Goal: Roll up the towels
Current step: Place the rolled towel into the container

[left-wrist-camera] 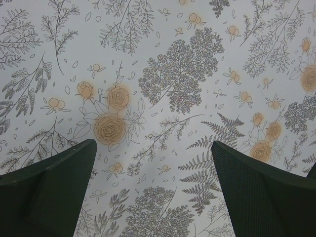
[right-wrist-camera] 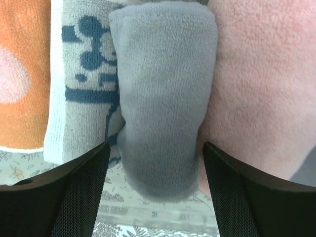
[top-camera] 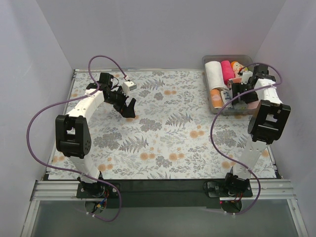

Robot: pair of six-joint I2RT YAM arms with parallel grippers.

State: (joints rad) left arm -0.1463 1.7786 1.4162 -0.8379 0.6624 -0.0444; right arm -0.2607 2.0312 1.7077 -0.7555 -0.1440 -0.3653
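Top view, bin: a clear bin [top-camera: 211, 101] is seen at the far right of the worktop [top-camera: 163, 148], with rolled towels packed inside.
Top view, towels: a white roll [top-camera: 214, 72], a pink roll [top-camera: 227, 70] and an orange roll [top-camera: 216, 95] can be told apart; some others are partly hidden by the arm.
Top view, right hand: the right hand [top-camera: 240, 93] is held over the bin, among the rolls.
Top view, left hand: the left hand [top-camera: 129, 107] is held above the flowered cloth [top-camera: 163, 123], well apart from the bin.

Left wrist view, left hand: the fingers [left-wrist-camera: 47, 192] are spread wide, and nothing is held. Only the flowered cloth is seen under them.

Right wrist view, towels: a grey roll [right-wrist-camera: 163, 94] is seen between the two fingers [right-wrist-camera: 74, 192]. A blue-print towel [right-wrist-camera: 81, 74] is pressed on one side of it and a pink towel [right-wrist-camera: 261, 84] on the other. An orange towel [right-wrist-camera: 22, 74] is seen at the edge.
Right wrist view, right hand: the fingers are spread apart, one on each side of the grey roll. No pinch on the roll is seen.

Step in hand: it is judged that a roll is being set down in the bin, or reached for; which one cannot be told.
Next move: no flat towel is seen on the worktop, so little rolling may be left. The right hand would need to be lifted straight up, so the rolls are not pulled loose.
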